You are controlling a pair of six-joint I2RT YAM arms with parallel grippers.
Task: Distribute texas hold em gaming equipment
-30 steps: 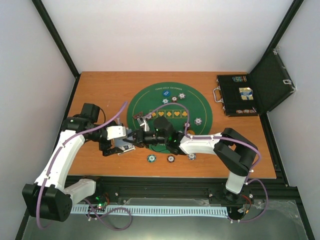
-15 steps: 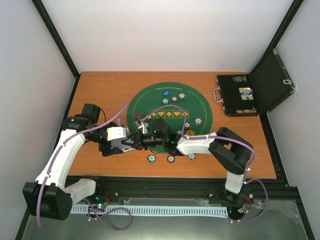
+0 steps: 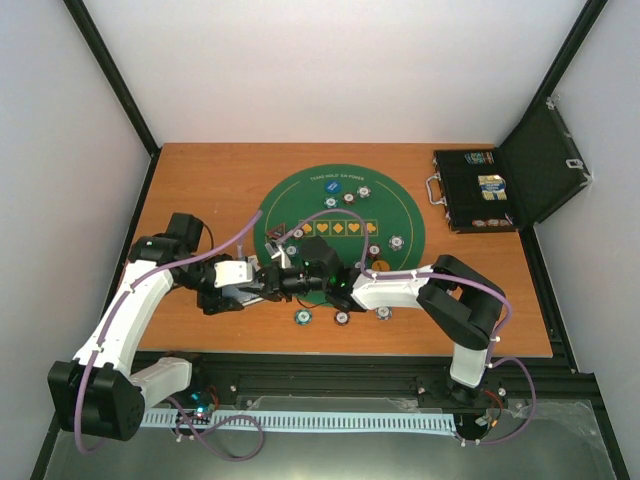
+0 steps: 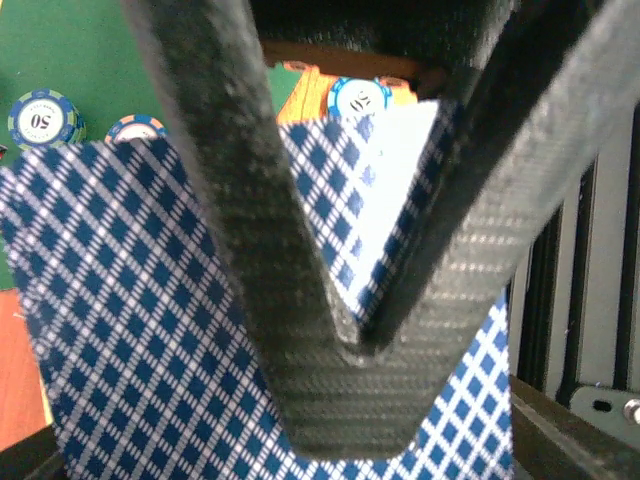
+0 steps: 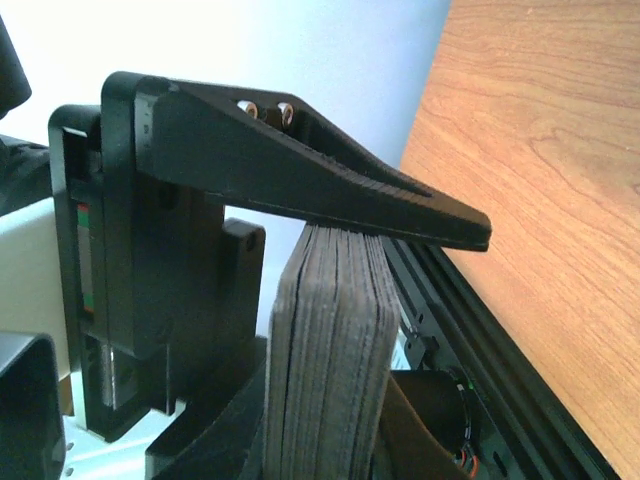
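Deck of playing cards, blue-checked backs: clamped between the closed fingers of the right hand, over the near-left rim of the green felt mat. Left hand: fingers at the card backs; cannot tell whether a card is gripped. Poker chips: three on the worktop just beside the mat's near edge, others on the felt.

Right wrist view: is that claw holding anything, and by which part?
Yes. The right claw holds a stack of playing cards, pinched by its flat faces between the two fingers.
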